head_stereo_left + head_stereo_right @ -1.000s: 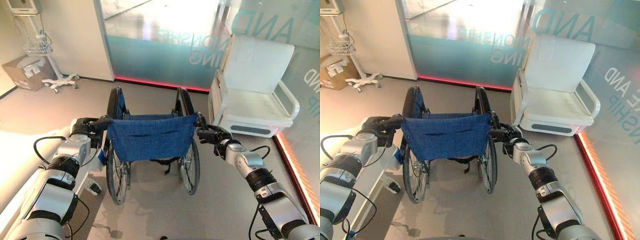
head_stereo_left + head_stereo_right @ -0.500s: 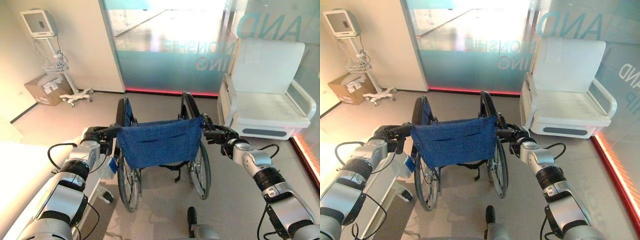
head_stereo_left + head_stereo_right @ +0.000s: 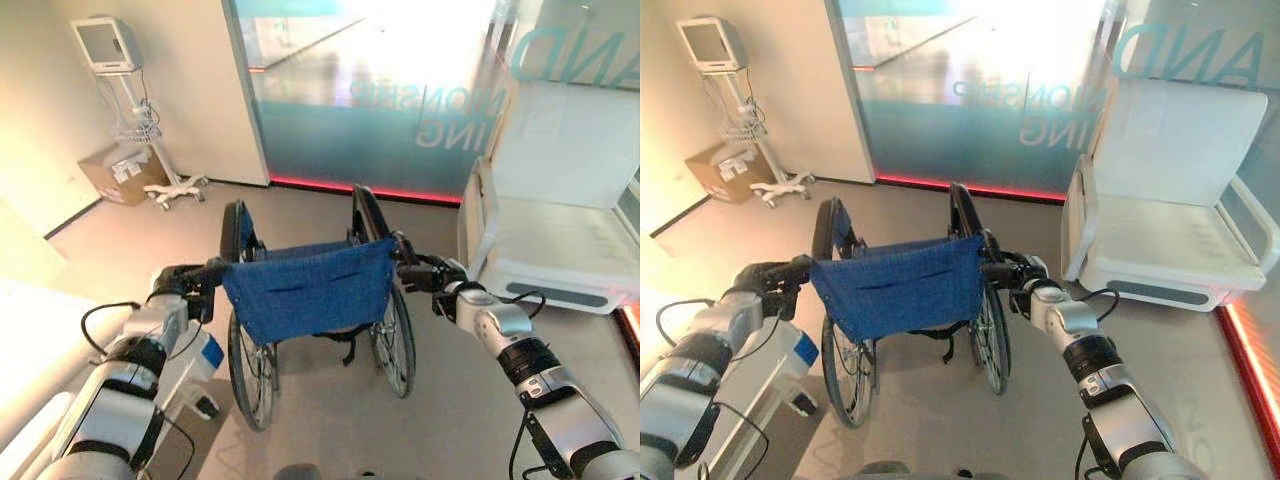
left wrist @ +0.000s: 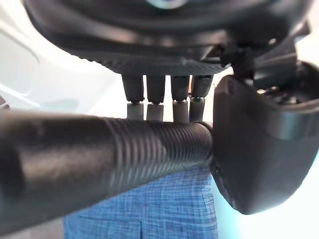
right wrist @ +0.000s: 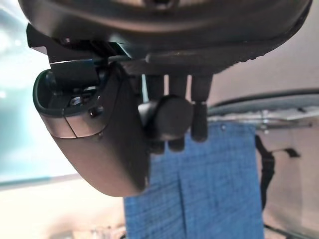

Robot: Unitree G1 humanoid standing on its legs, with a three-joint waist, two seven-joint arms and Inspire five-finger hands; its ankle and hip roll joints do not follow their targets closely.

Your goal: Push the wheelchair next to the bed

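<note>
The wheelchair (image 3: 305, 290), with a blue cloth back and large spoked wheels, stands on the grey floor straight ahead, its back towards me. My left hand (image 3: 182, 281) is curled round its left push handle (image 4: 99, 154), thumb and fingers wrapped on the ribbed grip. On the other side my right hand (image 3: 428, 276) is shut on the right push handle (image 5: 169, 117). The white bed (image 3: 40, 350) lies along the lower left, its frame corner close beside the wheelchair's left wheel.
A white reclining chair (image 3: 560, 240) stands at the right, close to the wheelchair's right wheel. Ahead is a frosted glass wall (image 3: 380, 90) with a red strip at its foot. A monitor on a wheeled stand (image 3: 125, 90) and a cardboard box (image 3: 120, 170) sit far left.
The whole picture has shifted right, so the camera has turned left. The wheelchair has swung a little left with it; both hands stay on the handles.
</note>
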